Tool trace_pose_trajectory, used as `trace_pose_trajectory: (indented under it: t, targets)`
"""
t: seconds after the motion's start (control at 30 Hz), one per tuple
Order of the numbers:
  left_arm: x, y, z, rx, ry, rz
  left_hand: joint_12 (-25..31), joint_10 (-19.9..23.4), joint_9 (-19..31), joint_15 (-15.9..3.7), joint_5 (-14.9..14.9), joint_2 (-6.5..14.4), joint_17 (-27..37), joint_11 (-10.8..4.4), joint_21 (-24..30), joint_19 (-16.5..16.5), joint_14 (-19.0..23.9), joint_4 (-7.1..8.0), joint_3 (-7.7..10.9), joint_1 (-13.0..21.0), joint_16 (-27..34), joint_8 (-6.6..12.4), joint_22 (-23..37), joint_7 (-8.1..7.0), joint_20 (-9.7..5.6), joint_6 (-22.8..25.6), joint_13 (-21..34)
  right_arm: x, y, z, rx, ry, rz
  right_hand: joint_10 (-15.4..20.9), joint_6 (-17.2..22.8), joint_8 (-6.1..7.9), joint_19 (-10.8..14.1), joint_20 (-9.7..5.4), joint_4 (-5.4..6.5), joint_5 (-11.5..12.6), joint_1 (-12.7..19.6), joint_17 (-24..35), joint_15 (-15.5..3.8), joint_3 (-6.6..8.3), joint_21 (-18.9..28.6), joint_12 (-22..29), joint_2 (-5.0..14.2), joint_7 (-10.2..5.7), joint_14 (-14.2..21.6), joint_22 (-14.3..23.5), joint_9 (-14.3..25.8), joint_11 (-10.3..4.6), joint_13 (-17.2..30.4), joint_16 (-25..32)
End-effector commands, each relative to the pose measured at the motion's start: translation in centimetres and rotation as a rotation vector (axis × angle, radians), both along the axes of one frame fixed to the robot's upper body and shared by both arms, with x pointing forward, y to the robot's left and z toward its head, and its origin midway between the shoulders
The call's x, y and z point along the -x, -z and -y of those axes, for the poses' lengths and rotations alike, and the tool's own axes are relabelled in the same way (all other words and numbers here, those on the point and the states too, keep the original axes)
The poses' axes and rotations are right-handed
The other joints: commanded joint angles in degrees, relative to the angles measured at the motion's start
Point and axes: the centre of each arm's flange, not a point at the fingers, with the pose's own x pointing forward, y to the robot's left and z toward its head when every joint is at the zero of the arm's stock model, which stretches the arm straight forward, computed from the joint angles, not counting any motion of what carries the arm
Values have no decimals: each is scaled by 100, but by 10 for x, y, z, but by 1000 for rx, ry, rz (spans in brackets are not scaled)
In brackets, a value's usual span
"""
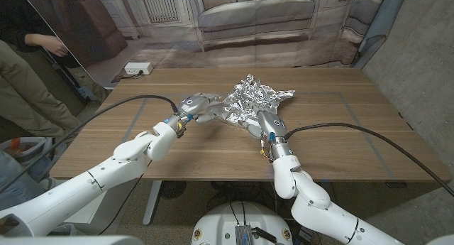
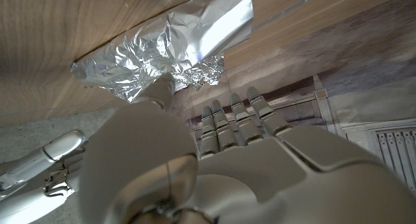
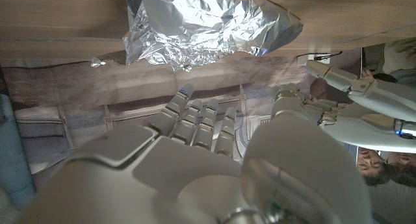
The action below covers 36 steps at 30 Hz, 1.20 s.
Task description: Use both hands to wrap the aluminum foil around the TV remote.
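Aluminum foil (image 1: pixel 250 101) lies crumpled in a bright, bunched heap on the wooden tabletop (image 1: pixel 333 142), a little past its middle and toward the far edge; whatever it covers is hidden, and the TV remote cannot be made out. One pointed flap sticks out on the side of the robot's right.

Left hand (image 1: pixel 200 106) reaches in from the near left corner, its arm stretched low across the tabletop, and meets the heap's left edge. In the left wrist view the thumb (image 2: pixel 158 93) presses against the foil (image 2: pixel 170 47) while the other fingers (image 2: pixel 237 123) stand apart, extended beside the sheet; whether the sheet is truly pinched cannot be told.

Right hand (image 1: pixel 264 122) comes up from the near right, forearm raised steeply, and sits at the heap's near edge. In the right wrist view its fingers (image 3: pixel 198 123) are extended together just short of the foil (image 3: pixel 208 23), with the thumb (image 3: pixel 292 104) spread aside, holding nothing that shows.

A white box (image 1: pixel 137 68) lies on the tabletop's far left corner, and a person (image 1: pixel 32 67) stands at the left.
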Motion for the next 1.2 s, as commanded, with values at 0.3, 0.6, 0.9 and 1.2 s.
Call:
trace_pose_trajectory:
  t: [0.3,0.6,0.9,1.2]
  targets:
    - [-24,8,17,-70,5,-82,-39,-221,-13,4,39,41,6,61,-69,-104,-249,-43,4,101,-62,-8,-6,36,-36,-227,-47,-20,-1,-19,174,153,-75,-67,-46,-17,-16,-23,-85,80,202,-12,0,15,-43,-10,-97,2,-24,7,6,-18,14,35]
    - [-29,10,17,-71,24,-94,-11,-194,-21,14,43,73,7,61,-73,-95,-216,-52,17,132,-34,44,-7,32,-30,-131,-71,-34,-2,-20,181,159,-118,-70,-50,-4,146,-106,-78,104,305,-15,-48,16,-11,7,-156,2,4,9,7,-23,15,56]
    - [-35,8,22,-95,29,-105,12,-157,-27,8,44,86,7,64,-72,-76,-199,-58,20,148,-21,65,-9,33,-41,-94,-88,-48,1,-14,150,163,-159,53,-10,24,368,-241,-36,130,411,-11,-144,10,30,73,-198,-15,129,15,10,-53,14,106]
    - [-45,9,25,-112,35,-137,64,-39,-37,-40,45,97,-5,55,-63,-22,-143,-90,32,204,3,123,-13,15,-67,39,-119,-60,7,-10,145,175,-202,282,146,86,633,-367,-2,144,539,-5,-269,19,82,166,-189,-19,346,20,15,-119,12,166]
